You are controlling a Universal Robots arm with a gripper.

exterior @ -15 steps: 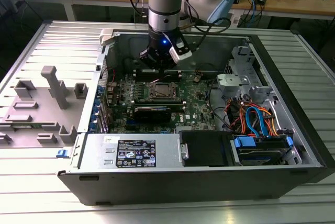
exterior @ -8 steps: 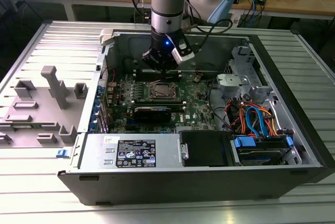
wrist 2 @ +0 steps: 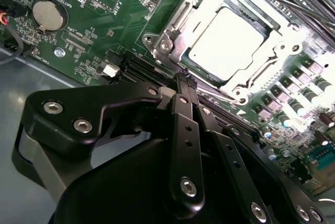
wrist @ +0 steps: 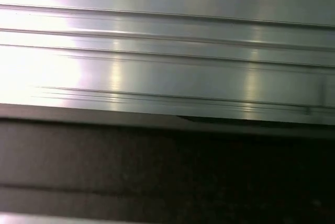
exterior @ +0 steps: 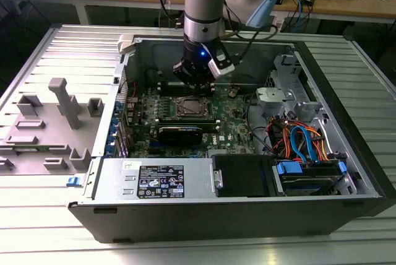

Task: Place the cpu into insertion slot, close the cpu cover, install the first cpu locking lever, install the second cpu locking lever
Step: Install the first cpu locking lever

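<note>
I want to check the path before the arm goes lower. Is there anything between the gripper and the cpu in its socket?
Only the socket's edge does. In the second wrist view the gripper hangs beside the socket, and the cpu lies bare inside the cpu cover frame, with only the socket's edge between them.

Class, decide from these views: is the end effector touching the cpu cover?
Cannot tell. In the second wrist view the end effector tips end right at the edge of the cpu cover, but neither contact nor a gap shows plainly; the cpu sits under the cover.

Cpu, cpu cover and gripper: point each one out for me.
cpu point(wrist 2: 226, 40), second wrist view, middle of its metal top.
cpu cover point(wrist 2: 175, 22), second wrist view, frame's side bar.
gripper point(wrist 2: 184, 77), second wrist view, fingertips.
</note>
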